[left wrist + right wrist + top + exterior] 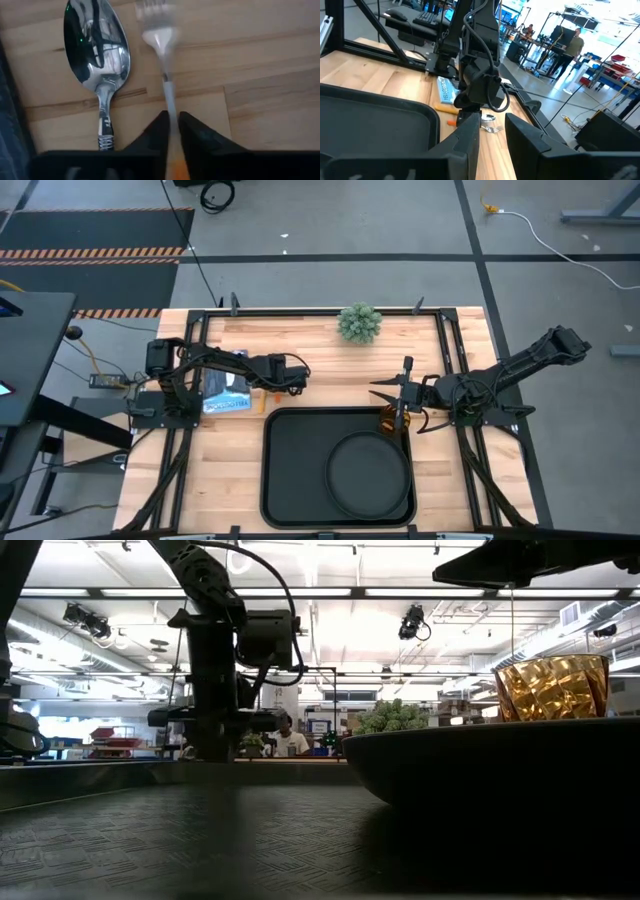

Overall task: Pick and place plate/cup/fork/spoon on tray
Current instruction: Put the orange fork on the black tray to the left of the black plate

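The black tray lies at the table's near middle. The round black plate lies on its right half, and the amber cup stands upright at its far right corner, also in the low view. My right gripper hovers open and empty over the cup. The spoon and fork lie side by side on the wood just beyond the tray's far left corner, handles toward the tray. My left gripper points down, shut on the fork. My left gripper pinches the fork's thin metal neck, just ahead of the orange handle, between its two fingers. The fingers come from above, one on each side of the neck. The tines reach out past the fingertips beside the spoon's bowl. Whether the fork is off the wood I cannot tell.
A blue packet lies on the wood just left of the utensils. A green bushy plant stands at the table's far edge. Dark frame rails run along the table's sides. The tray's left half is bare.
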